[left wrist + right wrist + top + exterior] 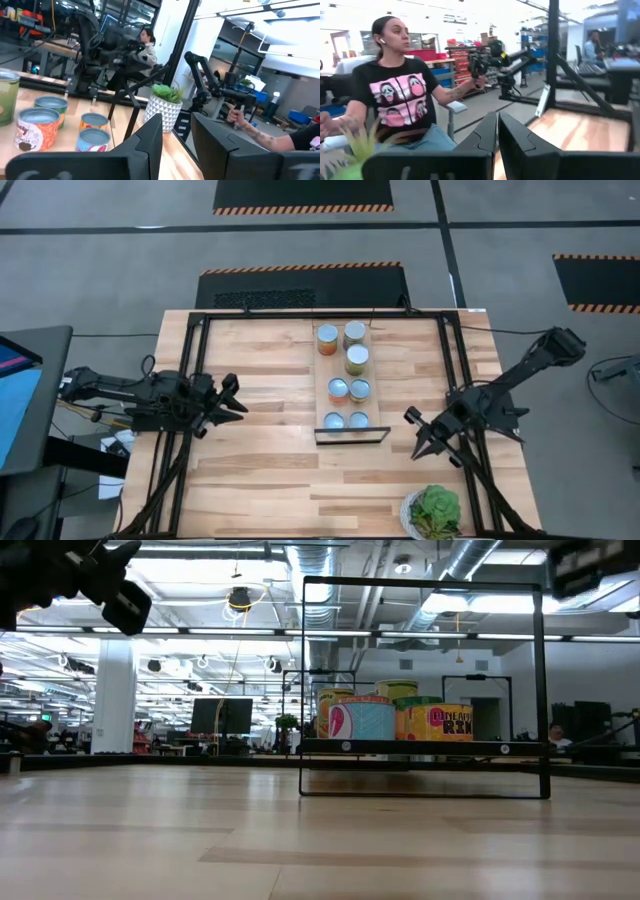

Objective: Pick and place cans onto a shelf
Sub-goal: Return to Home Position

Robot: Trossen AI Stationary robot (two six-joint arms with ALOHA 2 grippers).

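In the high view, we count 7 cans [357,359] on the shelf [327,367]. They stand in a loose double row from the board's far end to the black bracket [352,438], and no can is left on the table [260,480]. The left gripper [236,395] hangs over bare wood well to the shelf's left. The right gripper [415,435] hangs off the bracket end, near the plant [432,513]. Both are clear of the cans, which we judge fits arms going home with the placing done.

In the low view, the cans [362,720] stand upright on the shelf [420,747], lifted off the tabletop inside its black frame.

In the left wrist view, the left gripper [176,120] has a moderate gap between its fingers and holds nothing. Beyond it we see 5 cans [37,127] and the plant [162,107].

In the right wrist view, the right gripper [498,116] is drawn to a thin slit and is also empty. It faces off the table toward a person [400,95].
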